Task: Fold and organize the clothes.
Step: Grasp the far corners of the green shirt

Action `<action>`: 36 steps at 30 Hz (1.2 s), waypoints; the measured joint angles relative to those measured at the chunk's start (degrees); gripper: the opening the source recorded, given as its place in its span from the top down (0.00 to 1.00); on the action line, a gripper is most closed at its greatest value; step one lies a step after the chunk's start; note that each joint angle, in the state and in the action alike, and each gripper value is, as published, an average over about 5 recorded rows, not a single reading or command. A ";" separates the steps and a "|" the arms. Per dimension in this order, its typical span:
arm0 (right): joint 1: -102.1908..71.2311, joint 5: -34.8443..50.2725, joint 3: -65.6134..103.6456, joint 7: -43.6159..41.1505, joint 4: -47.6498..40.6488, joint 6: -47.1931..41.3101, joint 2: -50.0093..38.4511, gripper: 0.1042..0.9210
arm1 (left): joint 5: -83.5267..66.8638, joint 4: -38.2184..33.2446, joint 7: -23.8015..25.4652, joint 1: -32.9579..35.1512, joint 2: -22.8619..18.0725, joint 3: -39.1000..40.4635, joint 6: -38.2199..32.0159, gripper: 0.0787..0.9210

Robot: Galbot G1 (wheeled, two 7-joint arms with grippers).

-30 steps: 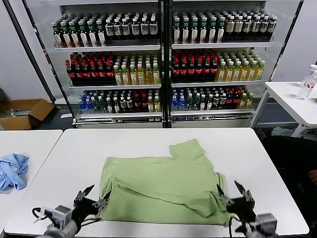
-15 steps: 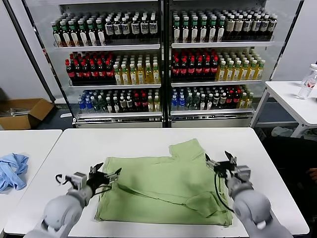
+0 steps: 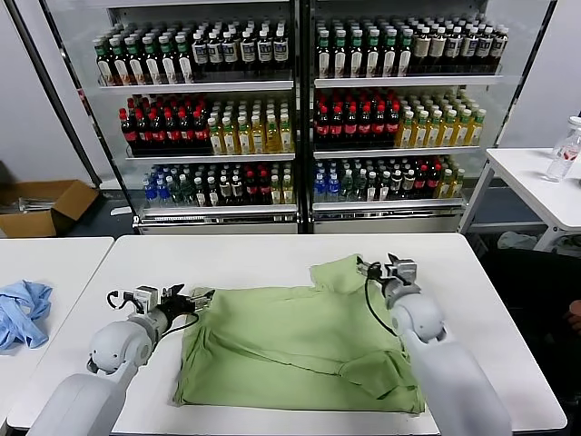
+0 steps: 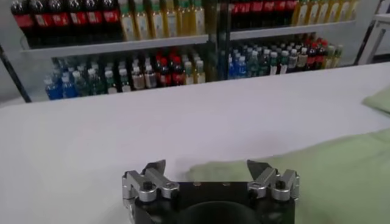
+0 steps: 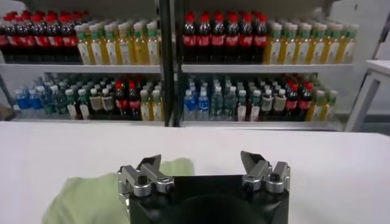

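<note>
— Well, item one: can you read any labels?
— No; the bottles in the cooler carry none legible, and you see no print on the green shirt, lying partly folded on the white table.
— Changes?
— Both arms have moved up from the near edge.
— Pose?
— Your left gripper sits at the shirt's left far corner, right gripper beside the sleeve; both spread wide, holding nothing.
</note>
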 measured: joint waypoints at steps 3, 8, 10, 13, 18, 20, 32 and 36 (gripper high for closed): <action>1.50 -0.24 -0.66 -0.05 -3.16 0.48 1.33 0.12 | 0.00 1.55 0.43 -0.89 -0.09 0.20 0.00 0.12; 2.93 -0.43 -1.48 -0.02 -6.73 0.91 2.85 0.12 | -0.03 3.21 0.88 -1.95 0.21 0.31 0.00 0.12; 3.39 -0.45 -1.69 0.05 -7.76 1.09 3.35 0.12 | -0.08 3.44 1.12 -2.14 0.40 0.32 0.02 0.12; 4.09 -0.48 -1.89 0.25 -9.03 1.49 4.07 0.12 | -0.14 3.62 1.54 -2.27 0.54 0.44 0.07 0.12; 4.82 -0.48 -2.19 0.38 -10.64 1.75 4.72 0.22 | -0.19 3.68 2.39 -2.05 0.49 0.56 0.06 0.18; 4.91 -0.50 -2.24 0.34 -11.06 1.79 4.89 0.29 | -0.21 3.61 2.81 -1.80 0.43 0.47 0.00 0.23; 5.00 -0.54 -2.30 -0.56 -11.92 2.75 4.97 0.72 | -0.05 3.27 4.75 -0.56 -0.08 -0.20 -0.81 0.65; 4.34 -0.07 -2.25 -0.92 -10.49 3.69 4.32 0.86 | 0.23 2.98 5.22 -0.29 -0.47 -0.36 -1.24 0.79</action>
